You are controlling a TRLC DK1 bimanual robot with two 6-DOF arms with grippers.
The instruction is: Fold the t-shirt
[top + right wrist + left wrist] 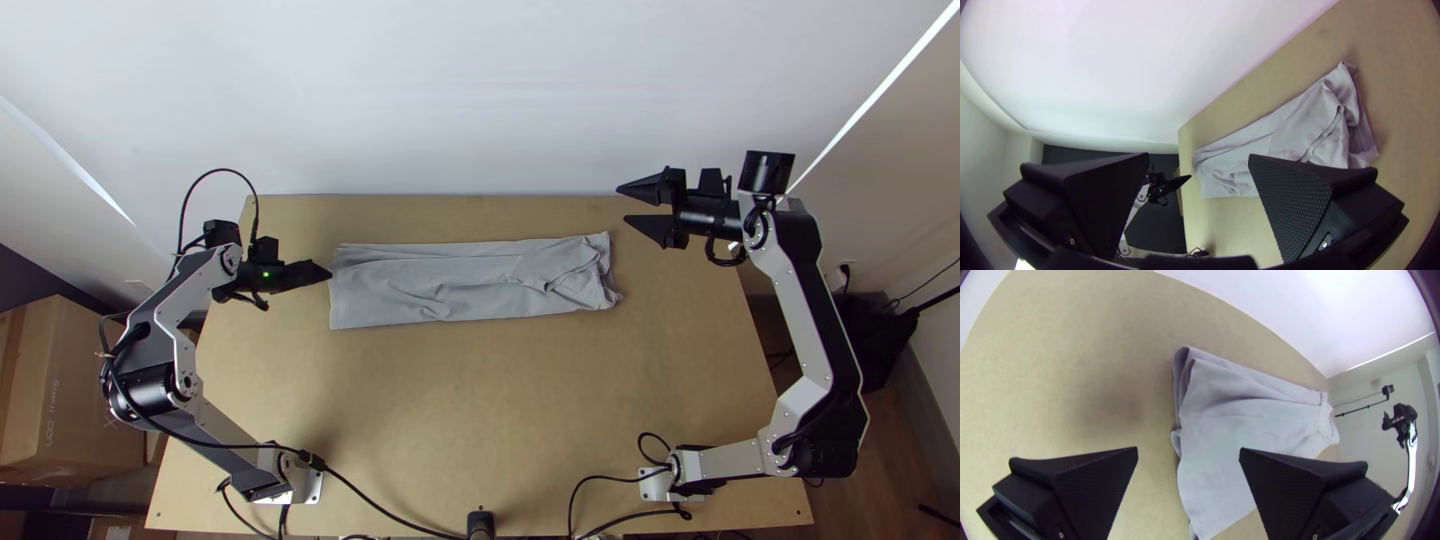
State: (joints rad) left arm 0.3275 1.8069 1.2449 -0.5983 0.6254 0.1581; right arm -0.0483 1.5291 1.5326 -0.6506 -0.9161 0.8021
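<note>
T-shirt (460,284): soft grey cloth, wrinkled, folded into 1 long rectangular strip.

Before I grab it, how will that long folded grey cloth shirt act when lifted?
The long grey fabric shirt looks floppy, so it will probably sag, given its soft creases. Its layers may well slip apart, since they lie loose and open at one end.

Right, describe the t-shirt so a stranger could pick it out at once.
Start with the light wooden table. Toward its far side, in the top view, a long strip of cloth lies between the left gripper and the right gripper: that is the t-shirt. It is grey, soft and creased, more rumpled at its right end, unlike the hard black grippers.
</note>
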